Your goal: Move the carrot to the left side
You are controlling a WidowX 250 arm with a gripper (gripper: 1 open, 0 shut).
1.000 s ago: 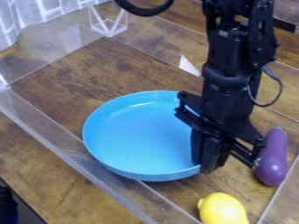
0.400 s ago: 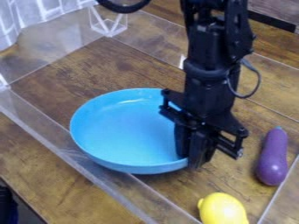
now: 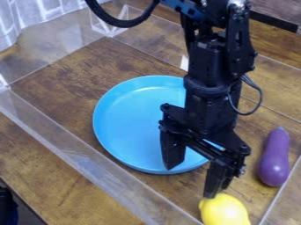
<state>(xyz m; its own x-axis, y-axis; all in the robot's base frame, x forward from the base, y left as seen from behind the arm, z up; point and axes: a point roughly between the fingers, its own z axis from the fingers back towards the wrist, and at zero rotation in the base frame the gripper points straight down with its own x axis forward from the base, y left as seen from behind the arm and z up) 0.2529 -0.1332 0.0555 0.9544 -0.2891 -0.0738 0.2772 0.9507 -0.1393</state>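
No carrot shows in this view; it is hidden or out of frame. My black gripper (image 3: 191,178) points straight down at the near right rim of a blue bowl (image 3: 135,123). Its two fingers stand apart, one over the bowl's inside edge and the other (image 3: 216,183) outside the rim. I see nothing between them but the bowl's rim. Whether the fingers touch the rim I cannot tell.
A yellow lemon (image 3: 223,212) lies just below the gripper at the front edge. A purple eggplant (image 3: 275,156) lies to the right. Clear plastic walls (image 3: 47,110) fence the wooden table (image 3: 83,75) on the left and front.
The fingers, shut in both earlier frames, now stand apart. The bowl slid left and has now shifted back to the right.
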